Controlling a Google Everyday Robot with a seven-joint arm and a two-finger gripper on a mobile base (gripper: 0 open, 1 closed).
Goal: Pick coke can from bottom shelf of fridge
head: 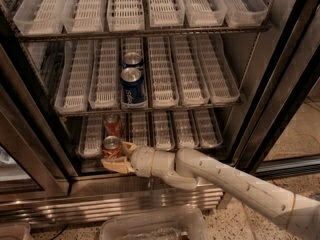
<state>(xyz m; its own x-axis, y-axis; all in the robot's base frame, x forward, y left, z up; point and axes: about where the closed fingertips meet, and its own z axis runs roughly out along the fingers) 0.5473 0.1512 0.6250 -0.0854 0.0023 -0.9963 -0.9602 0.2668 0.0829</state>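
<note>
The coke can (112, 147), red with a silver top, is at the front left edge of the bottom shelf (165, 132) of the fridge (45, 199). My gripper (118, 157) is shut on it. One tan finger (129, 148) is on the can's right and the other (113, 167) is below it. The white arm (225, 179) reaches in from the lower right. A second red can (113, 124) stands right behind the first in the same lane.
Two blue soda cans (133, 86) stand one behind the other on the middle rack directly above. The dark door frame (35, 134) is close on the left, and another door (285, 99) stands open on the right. A clear plastic bin (150, 226) lies on the floor below.
</note>
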